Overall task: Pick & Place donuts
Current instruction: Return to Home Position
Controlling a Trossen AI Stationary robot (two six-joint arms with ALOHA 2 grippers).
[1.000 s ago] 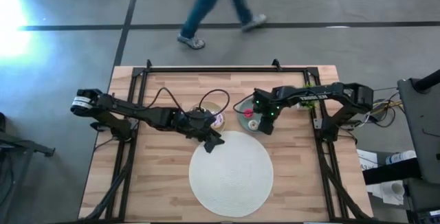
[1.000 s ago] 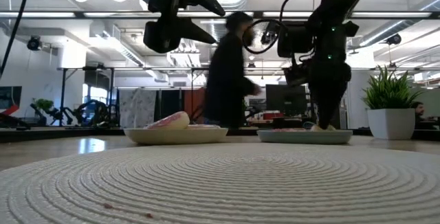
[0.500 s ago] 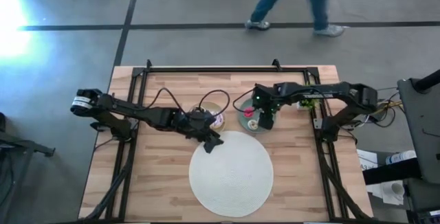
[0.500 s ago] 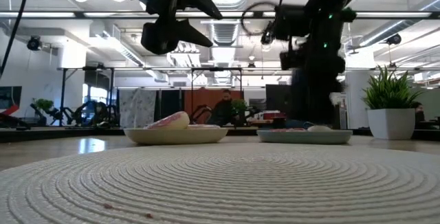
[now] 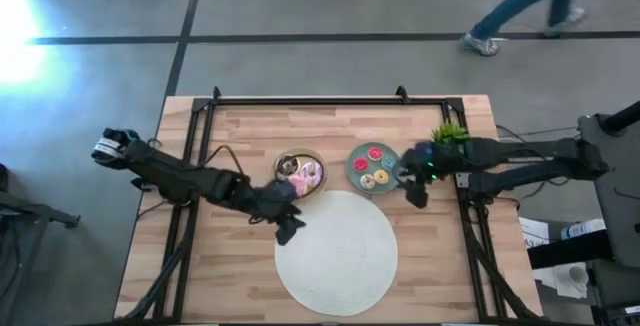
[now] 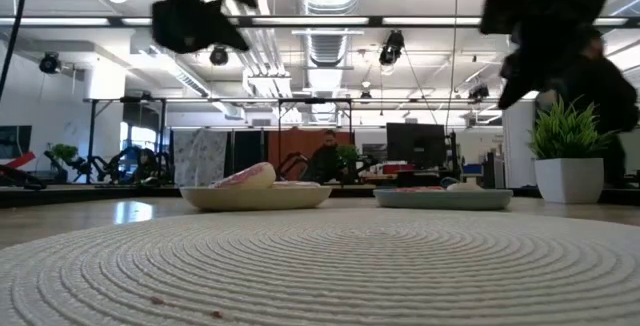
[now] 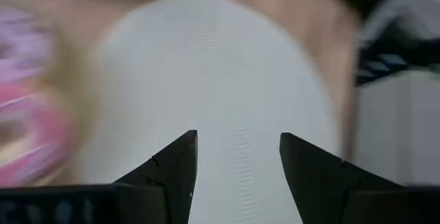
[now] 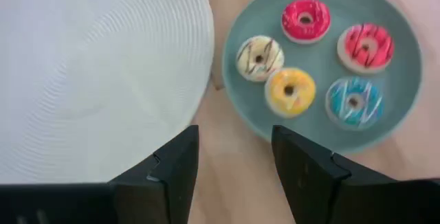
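Several mini donuts lie on the teal plate [image 8: 392, 107]: red [image 8: 306, 19], striped pink [image 8: 364, 45], cream [image 8: 259, 58], yellow [image 8: 289, 91] and blue [image 8: 352, 102]. Larger donuts, one pink [image 5: 308, 174], lie on the beige plate [image 5: 285, 158]. My right gripper [image 8: 234, 131] hangs open and empty just right of the teal plate [image 5: 352, 166], above the wood. My left gripper [image 7: 237, 138] is open and empty above the left rim of the white mat [image 5: 337, 251].
A small potted plant [image 5: 450, 133] stands behind the right gripper near the table's right edge. A black frame [image 5: 300, 98] runs along the far and side edges. A person walks past on the floor beyond the far edge [image 5: 520, 11].
My right gripper has risen from the teal plate and drawn back toward the table's right edge, leaving the mini donuts lying on the plate. My left gripper has moved from beside the beige plate toward the table's near-left, over the mat's left rim.
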